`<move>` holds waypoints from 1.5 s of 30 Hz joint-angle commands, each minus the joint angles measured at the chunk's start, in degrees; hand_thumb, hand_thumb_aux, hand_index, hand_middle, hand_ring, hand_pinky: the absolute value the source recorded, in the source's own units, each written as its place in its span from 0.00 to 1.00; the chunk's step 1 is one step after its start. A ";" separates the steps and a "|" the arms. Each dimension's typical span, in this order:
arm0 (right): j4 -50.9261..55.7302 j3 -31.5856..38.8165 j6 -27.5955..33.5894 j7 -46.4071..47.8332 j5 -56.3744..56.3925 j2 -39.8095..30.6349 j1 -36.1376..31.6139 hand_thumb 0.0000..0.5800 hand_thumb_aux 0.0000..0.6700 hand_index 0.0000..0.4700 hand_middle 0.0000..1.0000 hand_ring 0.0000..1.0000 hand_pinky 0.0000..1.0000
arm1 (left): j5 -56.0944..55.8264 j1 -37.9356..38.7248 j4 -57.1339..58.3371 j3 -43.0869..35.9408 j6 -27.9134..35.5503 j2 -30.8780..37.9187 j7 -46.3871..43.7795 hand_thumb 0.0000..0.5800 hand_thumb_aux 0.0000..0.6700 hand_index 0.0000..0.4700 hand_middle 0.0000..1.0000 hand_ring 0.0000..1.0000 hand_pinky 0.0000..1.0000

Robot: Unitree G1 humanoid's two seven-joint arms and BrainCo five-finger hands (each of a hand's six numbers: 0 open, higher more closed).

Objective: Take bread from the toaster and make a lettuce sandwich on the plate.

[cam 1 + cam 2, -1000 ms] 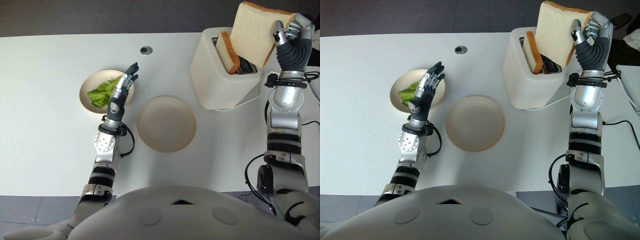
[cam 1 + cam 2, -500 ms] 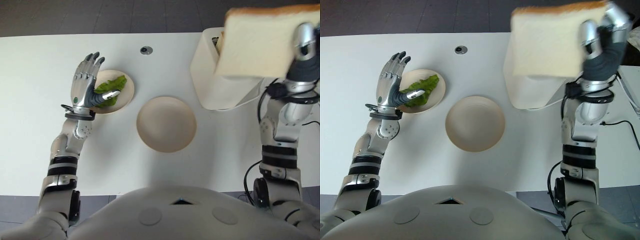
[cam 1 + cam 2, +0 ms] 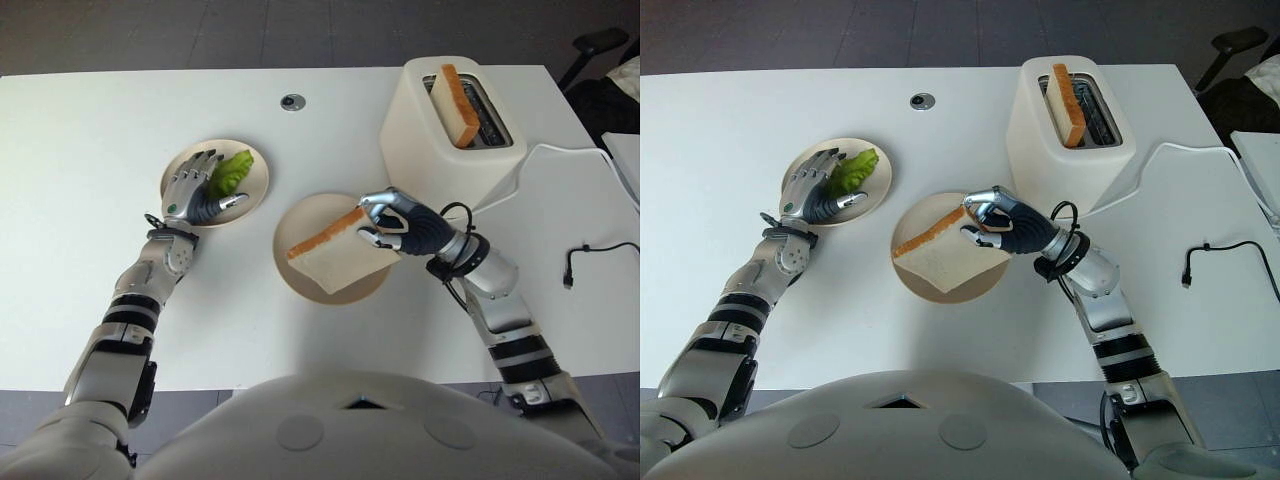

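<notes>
My right hand (image 3: 400,224) is shut on a slice of bread (image 3: 335,256), holding it tilted low over the beige plate (image 3: 298,215) at the table's middle. One more slice (image 3: 459,91) stands upright in the left slot of the cream toaster (image 3: 440,160) at the back right. A green lettuce leaf (image 3: 231,168) lies in the small bowl (image 3: 252,185) at the left. My left hand (image 3: 194,193) rests over that bowl with its fingers spread and slightly bent, just left of the lettuce, holding nothing.
The toaster's white cord (image 3: 540,160) runs right across the table. A black cable end (image 3: 572,270) lies near the right edge. A round metal grommet (image 3: 292,100) sits at the back of the table.
My right hand has brought the bread slice down from above the toaster to just over the plate. My left hand has dropped lower onto the lettuce bowl.
</notes>
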 commanded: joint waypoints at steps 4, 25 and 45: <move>5.67 -0.28 0.49 -3.25 -6.17 2.32 -2.91 1.00 1.00 1.00 1.00 1.00 1.00 | -2.20 0.95 0.43 -3.10 -0.23 0.78 1.09 0.94 0.76 0.76 0.00 0.00 0.00; 7.11 -1.14 -0.78 -10.14 -17.87 0.68 -4.56 0.00 0.00 0.00 0.00 0.00 0.00 | -2.09 -0.94 3.45 -9.86 3.90 2.68 2.35 0.00 0.00 0.00 0.00 0.00 0.00; 3.75 -3.91 -1.29 -12.61 -12.47 3.12 -5.61 0.00 0.00 0.00 0.00 0.00 0.00 | -8.97 0.09 -1.25 -8.25 -5.81 4.06 7.24 1.00 1.00 1.00 0.00 0.00 0.00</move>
